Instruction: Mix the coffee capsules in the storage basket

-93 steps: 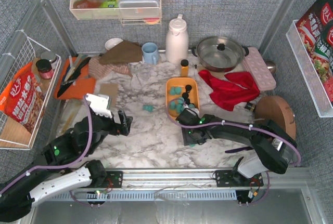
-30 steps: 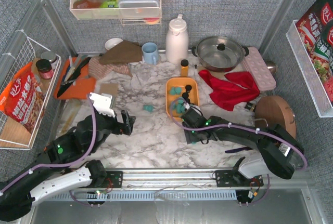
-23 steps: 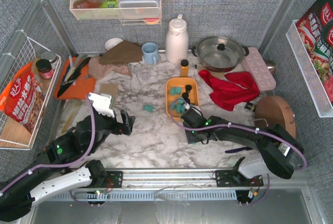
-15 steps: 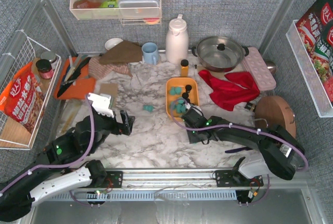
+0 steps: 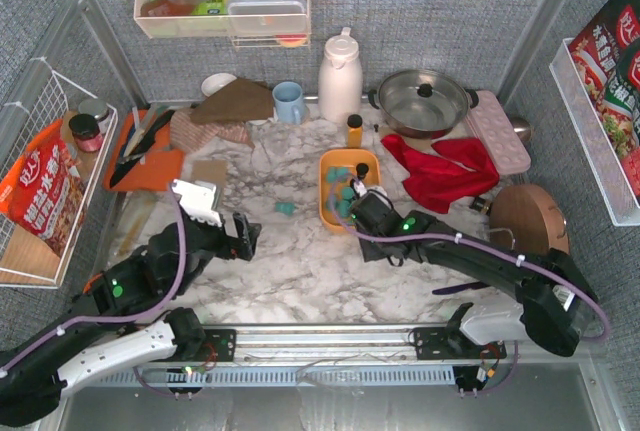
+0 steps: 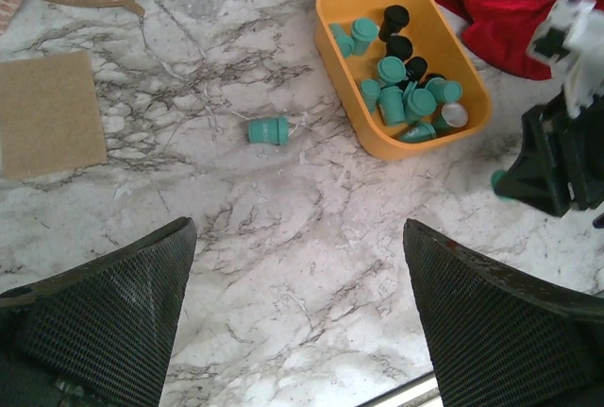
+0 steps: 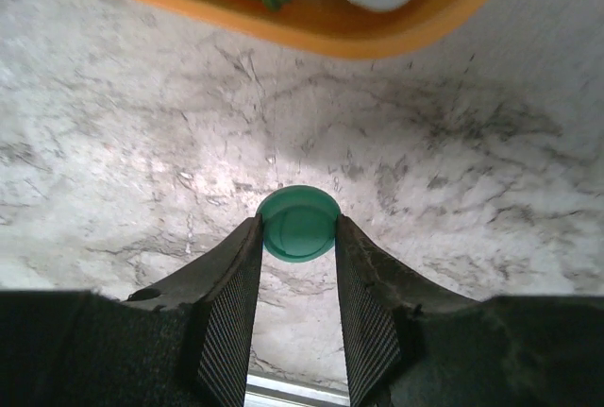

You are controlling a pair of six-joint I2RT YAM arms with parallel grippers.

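The orange storage basket (image 5: 328,166) stands mid-table and holds several teal coffee capsules (image 6: 393,71) and a few black ones (image 6: 396,18). One teal capsule (image 5: 284,209) lies on its side on the marble, left of the basket. My right gripper (image 5: 362,211) hovers at the basket's near end, shut on another teal capsule (image 7: 299,218) pinched between both fingers, just short of the basket rim (image 7: 311,41). My left gripper (image 5: 243,236) hangs wide open over bare marble, holding nothing, well left of the basket.
A red cloth (image 5: 440,176) lies right of the basket, with a lidded pot (image 5: 425,101) and a pink egg tray (image 5: 498,131) behind it. A white thermos (image 5: 340,76), a blue mug (image 5: 289,101) and a small orange bottle (image 5: 354,129) stand at the back. A brown pad (image 6: 47,114) lies far left.
My right gripper has closed on the teal capsule that lay in front of the basket and has carried it up toward the basket's near end. The left arm has barely moved.
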